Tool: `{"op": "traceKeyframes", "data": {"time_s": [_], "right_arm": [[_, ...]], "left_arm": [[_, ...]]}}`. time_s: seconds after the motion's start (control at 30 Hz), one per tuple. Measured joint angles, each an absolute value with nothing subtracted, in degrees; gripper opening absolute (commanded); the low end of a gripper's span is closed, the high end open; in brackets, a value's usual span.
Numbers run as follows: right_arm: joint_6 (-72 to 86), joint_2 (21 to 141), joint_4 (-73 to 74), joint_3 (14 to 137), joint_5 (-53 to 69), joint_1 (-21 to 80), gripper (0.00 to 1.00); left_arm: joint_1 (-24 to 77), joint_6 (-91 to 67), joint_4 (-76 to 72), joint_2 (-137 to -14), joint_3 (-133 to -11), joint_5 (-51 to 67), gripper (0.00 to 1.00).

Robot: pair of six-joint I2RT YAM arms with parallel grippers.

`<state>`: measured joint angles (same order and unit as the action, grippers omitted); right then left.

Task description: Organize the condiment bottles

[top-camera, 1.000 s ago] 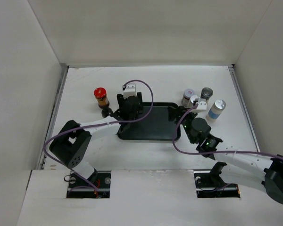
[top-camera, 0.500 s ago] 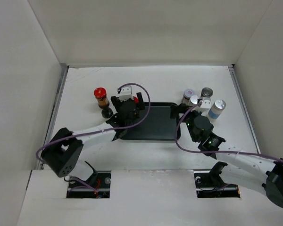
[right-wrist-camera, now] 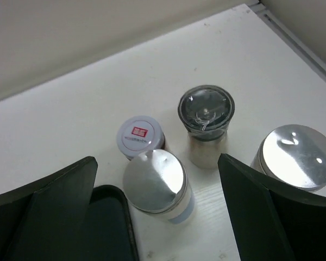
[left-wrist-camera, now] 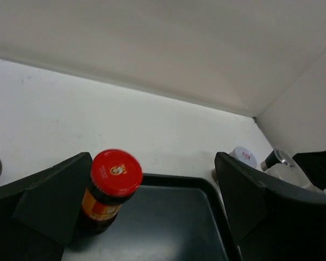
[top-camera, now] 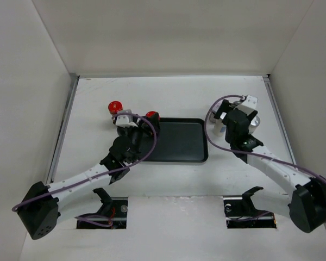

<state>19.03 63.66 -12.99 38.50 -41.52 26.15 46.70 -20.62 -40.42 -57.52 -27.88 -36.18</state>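
A red-capped condiment bottle with amber-brown contents stands upright in the far left corner of the black tray. My left gripper is open above and back from it, and the bottle appears close to the left finger in the wrist view. A second red-capped bottle stands on the table left of the tray. My right gripper is open above a silver-lidded, blue-banded bottle. Behind that one stand a white-lidded bottle and a dark-lidded one. Another silver-lidded bottle is at the right.
The tray's right far corner lies just left of the silver-lidded bottle. White walls enclose the table on the left, far and right sides. In the top view the right gripper covers most of the right-hand bottles.
Both grippers have opened. The left one let go of the red-capped bottle on the tray and rose. The right arm swung to the far right over the bottles.
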Motion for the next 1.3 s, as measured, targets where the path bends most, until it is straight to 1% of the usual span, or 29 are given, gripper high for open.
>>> {"op": "traceKeyframes", "data": {"time_s": [0.17, 0.27, 0.3, 0.37, 0.4, 0.43, 0.47, 0.57, 0.67, 0.77, 0.87, 1.03, 1.17, 1.3], "right_arm": [[18.8, 71.9, -8.8, 41.6, -38.8, 25.4, 1.0], [18.9, 75.9, -7.5, 43.2, -37.9, 24.7, 1.0], [18.8, 77.1, -7.2, 43.9, -37.7, 24.2, 0.98], [18.7, 79.5, -7.2, 45.4, -37.5, 23.0, 0.81], [18.6, 80.3, -7.2, 45.9, -37.5, 22.7, 0.7], [18.6, 81.0, -7.1, 46.3, -37.5, 22.4, 0.61], [18.9, 81.2, -7.1, 46.5, -37.4, 22.2, 0.56], [18.3, 79.9, -5.5, 46.5, -38.5, 23.1, 0.5], [16.3, 75.1, -3.9, 46.4, -40.2, 26.8, 0.49], [14.5, 69.6, -4.3, 47.5, -40.9, 32.7, 0.5], [13.9, 69.6, -6.2, 50.9, -40.1, 37.2, 0.51], [13.9, 78.5, -11.8, 55.5, -36.6, 40.9, 0.53], [13.9, 87.7, -12.3, 59.9, -34.2, 43.3, 0.54], [13.9, 93.8, -12.3, 63.7, -32.5, 45.4, 0.55]], "left_arm": [[45.6, -21.5, -41.3, -50.7, -19.5, -35.9, 1.0], [43.6, -21.6, -42.0, -47.2, -16.9, -35.6, 1.0], [42.8, -21.7, -42.3, -46.4, -16.3, -35.4, 1.0], [41.3, -21.8, -43.3, -45.3, -15.2, -34.9, 1.0], [40.5, -21.9, -43.7, -44.9, -14.6, -34.7, 1.0], [40.0, -21.9, -44.1, -44.6, -14.1, -34.4, 1.0], [39.6, -21.9, -44.3, -44.5, -13.8, -34.2, 1.0], [38.7, -22.0, -44.7, -43.8, -13.0, -33.7, 1.0], [38.0, -21.9, -44.8, -42.4, -12.1, -33.8, 1.0], [36.0, -22.0, -44.7, -41.1, -11.6, -34.1, 1.0], [34.8, -22.4, -44.4, -40.7, -11.3, -35.2, 1.0], [34.4, -22.6, -43.8, -41.1, -11.1, -37.6, 1.0], [34.2, -22.8, -43.4, -40.5, -10.1, -38.7, 1.0], [34.0, -22.8, -43.1, -39.9, -9.6, -39.1, 1.0]]}}
